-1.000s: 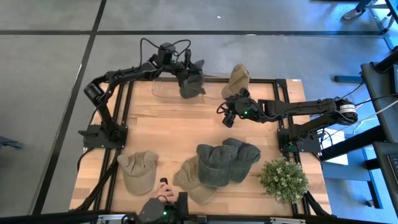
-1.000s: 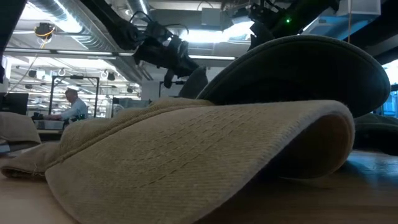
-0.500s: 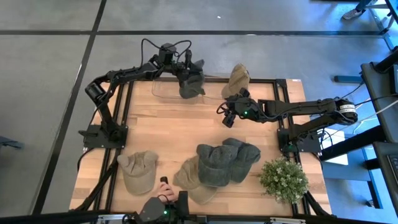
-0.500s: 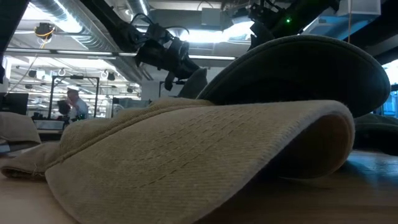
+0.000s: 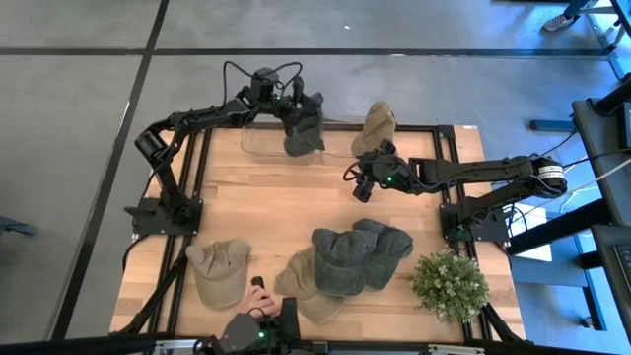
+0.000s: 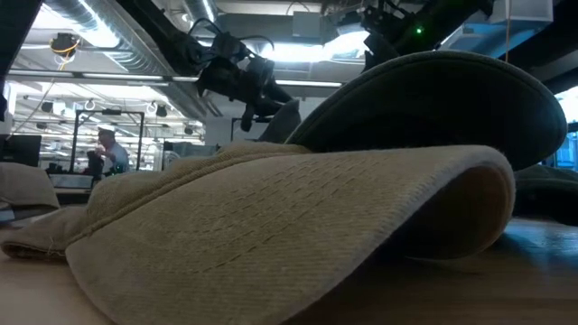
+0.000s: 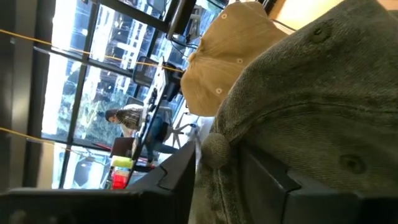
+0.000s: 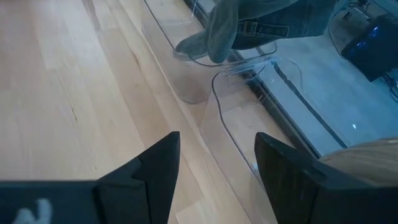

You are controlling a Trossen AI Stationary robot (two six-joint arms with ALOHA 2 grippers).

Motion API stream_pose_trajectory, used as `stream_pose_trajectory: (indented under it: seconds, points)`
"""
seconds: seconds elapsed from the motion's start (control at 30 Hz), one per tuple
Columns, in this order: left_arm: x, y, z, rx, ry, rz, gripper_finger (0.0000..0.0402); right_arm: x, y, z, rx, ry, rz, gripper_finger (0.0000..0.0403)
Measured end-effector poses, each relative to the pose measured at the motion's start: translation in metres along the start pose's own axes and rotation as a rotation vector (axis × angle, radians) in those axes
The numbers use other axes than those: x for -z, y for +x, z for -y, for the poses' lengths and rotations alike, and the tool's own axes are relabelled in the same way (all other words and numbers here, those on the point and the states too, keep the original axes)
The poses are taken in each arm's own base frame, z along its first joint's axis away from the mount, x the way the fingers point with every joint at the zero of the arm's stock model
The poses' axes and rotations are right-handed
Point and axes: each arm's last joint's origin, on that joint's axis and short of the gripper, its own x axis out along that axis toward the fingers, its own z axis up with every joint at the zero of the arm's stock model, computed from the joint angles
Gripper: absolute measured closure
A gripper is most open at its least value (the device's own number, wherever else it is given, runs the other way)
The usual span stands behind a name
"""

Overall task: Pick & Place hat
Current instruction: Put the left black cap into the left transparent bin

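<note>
A dark grey-green hat [image 5: 304, 133] sits on a clear plastic stand [image 5: 258, 143] at the table's far edge; in the right wrist view the hat [image 8: 249, 25] droops over the stand's rim [image 8: 249, 68]. My left gripper [image 5: 296, 116] is at the hat's crown, its fingers apart on either side of the top button [image 7: 214, 152]. A tan hat [image 5: 377, 123] rests on the stand to its right. My right gripper [image 5: 360, 182] hovers open over bare wood near that stand, holding nothing. My left gripper comes nearly level from the table's left at the crown top [image 7: 224, 186] of the dark hat. The cloth fills the gap between its fingers [image 7: 273, 180]. Whether they still touch it, I cannot tell.
Several more hats lie near the front edge: a tan one [image 5: 219, 268], another tan one [image 5: 301, 281], a dark green one [image 5: 343, 258] and a blue-grey one [image 5: 389, 247]. A potted plant [image 5: 449, 284] stands at the front right. Bare wood [image 5: 276, 197] lies mid-table.
My left gripper has stayed at the stand and turned slightly about its own line. The dark hat below it has shifted a little with it.
</note>
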Motion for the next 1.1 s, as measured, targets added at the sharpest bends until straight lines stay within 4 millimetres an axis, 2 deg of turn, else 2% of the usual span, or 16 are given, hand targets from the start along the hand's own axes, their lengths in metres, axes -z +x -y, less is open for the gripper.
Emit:
stream_pose_trajectory:
  seconds: [0.27, 0.47, 0.67, 1.1]
  points:
    - [-0.001, 0.0, -0.003, -0.025, 0.011, 0.004, 0.0241, 0.002, 0.0, 0.0, 0.001, -0.009, -0.016, 0.0194]
    - [0.001, 0.0, -0.003, -0.04, 0.01, -0.065, 0.0219, 0.002, 0.0, 0.0, 0.001, -0.014, -0.021, 0.0194]
    - [0.004, 0.0, -0.002, -0.036, -0.004, -0.133, 0.0218, 0.002, 0.0, 0.0, 0.002, -0.013, -0.022, 0.0194]
    - [0.005, 0.0, 0.016, 0.128, -0.02, -0.184, 0.0219, 0.003, 0.0, 0.0, 0.002, -0.014, -0.03, 0.0194]
